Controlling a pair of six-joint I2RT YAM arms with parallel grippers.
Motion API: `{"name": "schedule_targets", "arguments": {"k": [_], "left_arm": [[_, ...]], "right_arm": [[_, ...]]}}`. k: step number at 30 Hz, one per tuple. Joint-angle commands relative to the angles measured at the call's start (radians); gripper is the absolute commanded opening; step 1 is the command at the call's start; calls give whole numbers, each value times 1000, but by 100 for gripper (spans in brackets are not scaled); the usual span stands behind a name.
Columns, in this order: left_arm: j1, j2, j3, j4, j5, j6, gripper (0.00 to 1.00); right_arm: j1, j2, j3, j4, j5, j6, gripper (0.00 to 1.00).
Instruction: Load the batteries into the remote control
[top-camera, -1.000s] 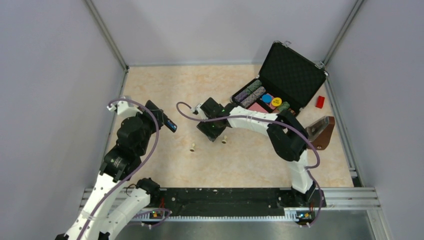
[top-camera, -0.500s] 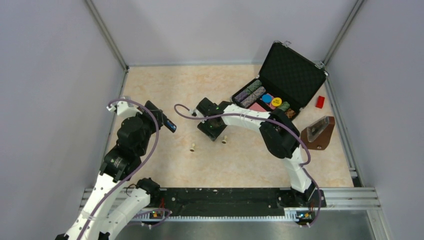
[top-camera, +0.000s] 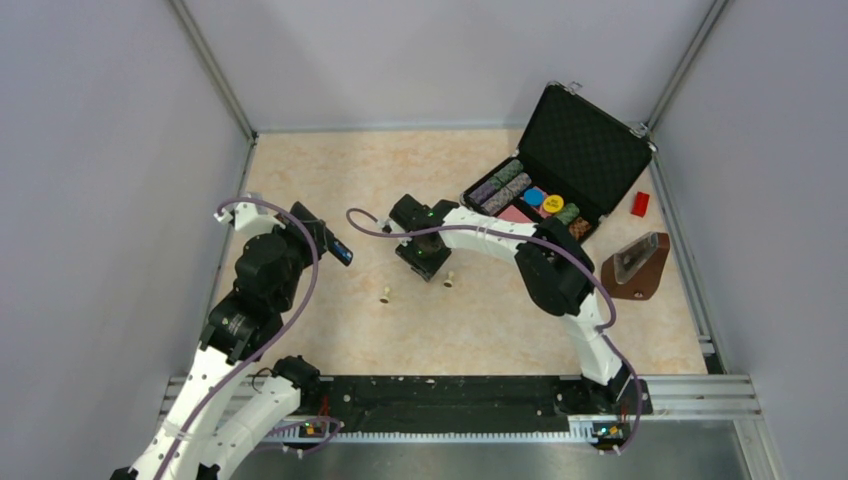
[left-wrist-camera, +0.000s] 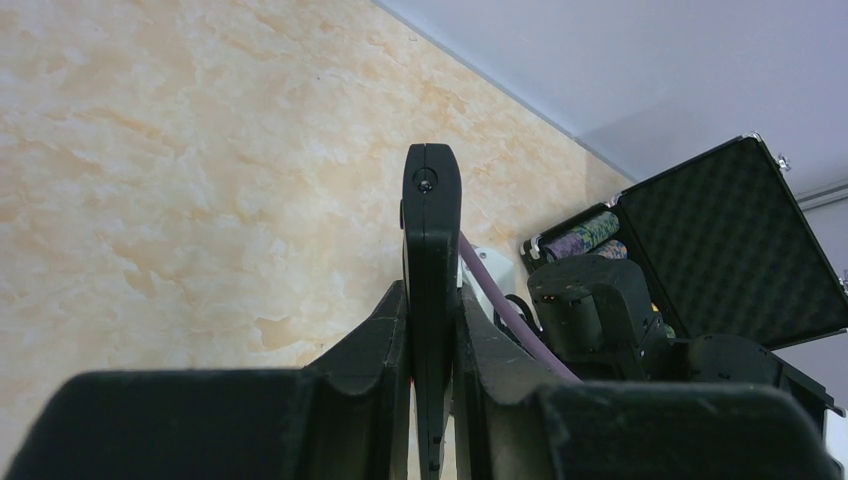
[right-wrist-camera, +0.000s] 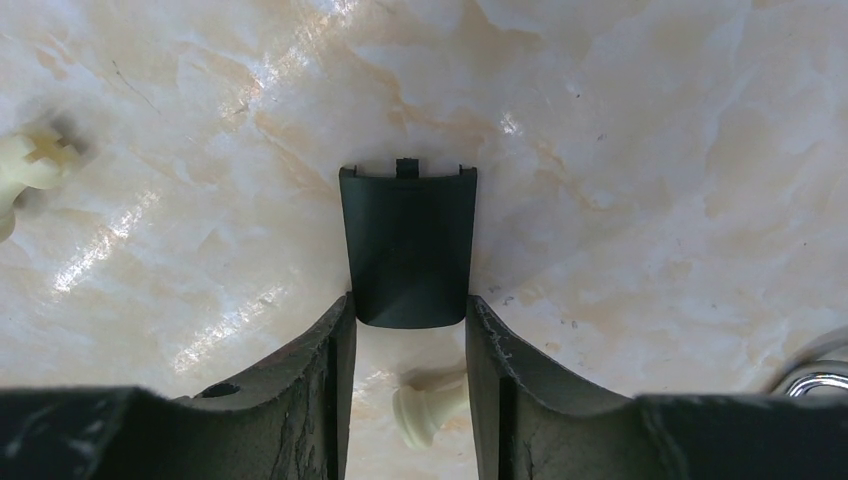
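Glossy beige marble-look table top (right-wrist-camera: 620, 120), glare streaks. Matt, smooth black plastic back cover (right-wrist-camera: 408, 245). Black plastic remote control (left-wrist-camera: 431, 260), faint sheen. Smooth cream plastic peg (right-wrist-camera: 425, 408). Dimpled black foam inside case lid (top-camera: 590, 148), metal corners.

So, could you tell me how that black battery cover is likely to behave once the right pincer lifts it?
The battery cover looks thin and flat, so it is probably very light and fairly stiff. The right pincer grips only its smooth side edges near one end, so it may slip or pivot.
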Motion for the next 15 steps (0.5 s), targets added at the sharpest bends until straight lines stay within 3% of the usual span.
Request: {"name": "schedule_targets", "arguments": {"k": [1, 6, 15], "left_arm": [[4, -6, -3, 37, -7, 14, 0], [4, -7, -5, 38, 1, 14, 0], [5, -6, -18, 45, 14, 4, 0]], "right_arm": [[12, -1, 1, 28, 37, 29, 31], [10, -99, -54, 111, 28, 57, 31], [10, -190, -83, 119, 51, 79, 31]]}}
